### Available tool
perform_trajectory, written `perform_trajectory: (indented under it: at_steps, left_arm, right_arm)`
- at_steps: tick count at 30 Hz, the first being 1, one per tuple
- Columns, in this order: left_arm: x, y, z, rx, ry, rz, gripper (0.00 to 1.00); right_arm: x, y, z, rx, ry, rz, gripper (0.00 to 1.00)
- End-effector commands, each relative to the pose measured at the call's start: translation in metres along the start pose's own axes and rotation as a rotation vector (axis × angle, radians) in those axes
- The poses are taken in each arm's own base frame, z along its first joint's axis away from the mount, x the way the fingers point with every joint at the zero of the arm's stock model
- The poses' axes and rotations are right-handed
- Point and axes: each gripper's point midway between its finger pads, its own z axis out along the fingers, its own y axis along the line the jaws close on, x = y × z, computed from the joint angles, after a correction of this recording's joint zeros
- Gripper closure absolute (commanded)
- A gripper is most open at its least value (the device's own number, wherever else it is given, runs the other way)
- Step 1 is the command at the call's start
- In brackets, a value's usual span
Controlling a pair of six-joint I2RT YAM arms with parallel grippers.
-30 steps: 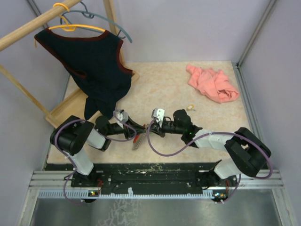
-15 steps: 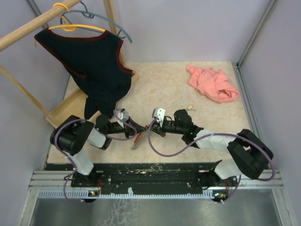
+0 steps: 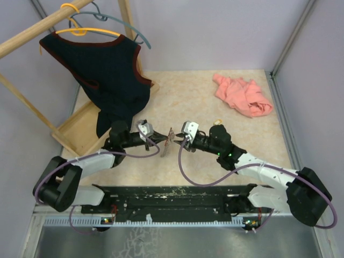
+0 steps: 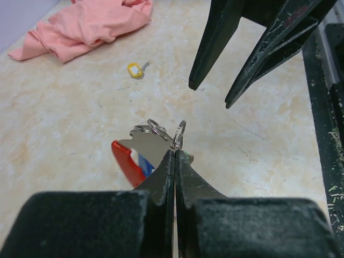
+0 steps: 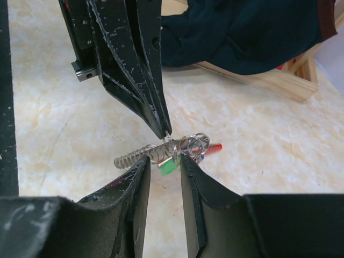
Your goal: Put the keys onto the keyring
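Observation:
My left gripper (image 3: pixel 157 138) is shut on a small silver ring of the keyring (image 3: pixel 169 142) and holds it above the table. In the left wrist view the shut fingertips (image 4: pixel 175 153) pinch the ring, and a red, white and blue tag (image 4: pixel 128 160) hangs beside them. In the right wrist view the keyring's silvery coiled strip (image 5: pixel 138 154), its rings, a red tag and a green tag hang from the left fingers (image 5: pixel 134 64). My right gripper (image 5: pixel 164 165) is open, its tips on either side of the green tag just below the rings. It also shows in the top view (image 3: pixel 178 141). A small yellow-tagged key (image 3: pixel 217 122) lies on the table.
A pink cloth (image 3: pixel 242 94) lies at the back right. A dark vest (image 3: pixel 102 70) hangs from a hanger on a wooden rack, whose base (image 3: pixel 80 126) sits at the left. The yellow-tagged key (image 4: pixel 135 70) lies beyond the grippers, towards the cloth.
The keyring was already held up between the grippers; my left gripper now holds it raised. Both arms have stretched further from the bases, and the grippers face each other.

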Motion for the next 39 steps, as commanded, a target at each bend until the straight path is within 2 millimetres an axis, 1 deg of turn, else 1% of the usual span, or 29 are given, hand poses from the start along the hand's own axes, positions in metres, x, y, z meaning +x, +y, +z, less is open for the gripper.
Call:
perform_trajectory:
  at_steps: [1,3,5,9,12,13,17,20,25,31,35,39]
  left_arm:
    - [0.022,0.007,0.004,-0.046,0.186,0.045,1.00]
    - [0.022,0.008,0.008,-0.055,0.232,0.062,1.00]
    - [0.022,0.006,0.011,-0.049,0.259,0.067,1.00]
    - [0.022,0.002,0.015,-0.040,0.270,0.066,1.00]
    - [0.022,-0.003,0.019,-0.023,0.277,0.074,1.00]
    - [0.023,-0.005,0.020,-0.017,0.281,0.073,1.00]
    - [0.022,-0.010,0.022,0.006,0.276,0.082,1.00]
    - [0.020,-0.014,0.023,0.016,0.265,0.090,1.00]
    - [0.019,-0.020,0.026,0.040,0.267,0.096,1.00]
    - [0.023,-0.018,0.026,0.023,0.302,0.109,1.00]
    - [0.021,-0.018,0.028,0.027,0.301,0.111,1.00]
    - [0.020,-0.019,0.028,0.029,0.298,0.115,1.00]
  right_arm:
    - [-0.004,-0.009,-0.006,0.033,0.008,-0.078,0.70]
    - [-0.009,-0.008,-0.004,0.012,0.003,-0.093,0.70]
    - [-0.008,-0.006,0.000,-0.012,0.001,-0.106,0.70]
    - [0.009,-0.002,0.010,-0.050,0.025,-0.124,0.72]
    - [0.017,0.004,0.014,-0.072,0.003,-0.123,0.72]
    - [0.019,0.004,0.015,-0.063,-0.008,-0.122,0.72]
    - [0.039,0.001,0.019,-0.038,0.011,-0.092,0.72]
    - [0.045,0.002,0.022,-0.058,0.004,-0.069,0.72]
    - [0.046,0.004,0.023,-0.055,-0.035,-0.069,0.72]
    - [0.040,0.006,0.021,-0.077,-0.051,-0.086,0.77]
    - [0.044,0.010,0.022,-0.113,-0.022,-0.083,0.83]
    - [0.051,0.014,0.023,-0.142,0.009,-0.079,0.85]
